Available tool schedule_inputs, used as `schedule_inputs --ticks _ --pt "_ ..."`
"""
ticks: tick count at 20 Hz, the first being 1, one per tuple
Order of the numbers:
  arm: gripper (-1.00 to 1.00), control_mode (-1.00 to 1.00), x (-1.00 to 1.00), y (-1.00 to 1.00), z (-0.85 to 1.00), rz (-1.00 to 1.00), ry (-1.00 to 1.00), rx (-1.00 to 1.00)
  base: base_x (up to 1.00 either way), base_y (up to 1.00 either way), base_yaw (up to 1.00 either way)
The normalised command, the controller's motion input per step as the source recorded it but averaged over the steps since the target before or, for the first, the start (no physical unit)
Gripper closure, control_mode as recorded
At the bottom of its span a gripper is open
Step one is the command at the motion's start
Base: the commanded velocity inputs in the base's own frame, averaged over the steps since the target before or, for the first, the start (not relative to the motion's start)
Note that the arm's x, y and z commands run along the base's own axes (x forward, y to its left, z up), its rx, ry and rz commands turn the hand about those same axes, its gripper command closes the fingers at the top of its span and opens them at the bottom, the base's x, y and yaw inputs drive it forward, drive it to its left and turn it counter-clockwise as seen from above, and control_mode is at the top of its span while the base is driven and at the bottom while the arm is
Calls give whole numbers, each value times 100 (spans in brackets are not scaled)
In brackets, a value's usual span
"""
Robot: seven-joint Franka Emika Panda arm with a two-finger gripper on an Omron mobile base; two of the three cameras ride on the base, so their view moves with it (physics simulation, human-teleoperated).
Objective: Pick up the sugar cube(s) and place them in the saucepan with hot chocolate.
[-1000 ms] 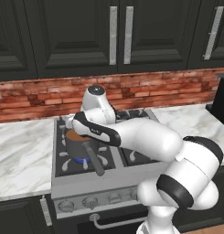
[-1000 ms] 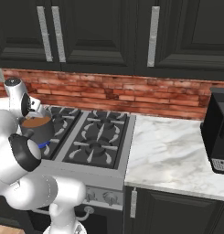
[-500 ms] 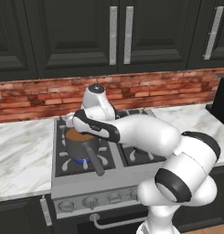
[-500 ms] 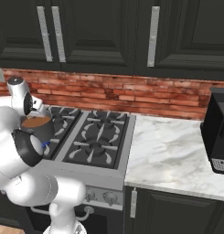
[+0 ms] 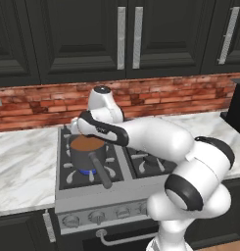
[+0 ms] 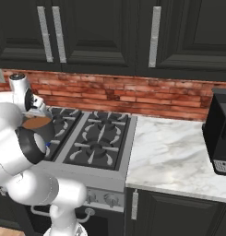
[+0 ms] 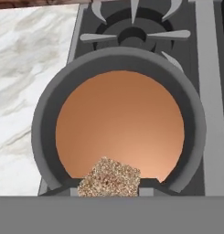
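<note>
Gripper (image 7: pixel 109 189) pinching brown sugar cube (image 7: pixel 110 177) over saucepan (image 7: pixel 40 137) near rim — released here, may clip rim, bounce onto stove (image 7: pixel 209 91).

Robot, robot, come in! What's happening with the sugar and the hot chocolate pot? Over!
Gripper shut on brown sugar cube. Cube hanging over saucepan of hot chocolate on the stove. Nothing in the way.

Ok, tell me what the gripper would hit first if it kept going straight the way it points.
Most likely the hot chocolate in the saucepan. The gripper, shut on a brownish sugar cube, points down into the pan's mouth; the cube would touch the liquid first. How far above it sits is unclear.
</note>
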Motion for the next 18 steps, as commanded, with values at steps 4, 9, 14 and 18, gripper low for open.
schedule_inputs --ticks 4,9,14,18 --pt "100 -100 -3 0 23 0 0 -3 0 0 0" --pt "100 -100 0 0 20 -2 3 -5 0 0 0" --pt "100 -100 24 0 -2 -1 4 -4 0 0 0" --pt "100 -100 3 0 -7 0 0 0 0 0 0"
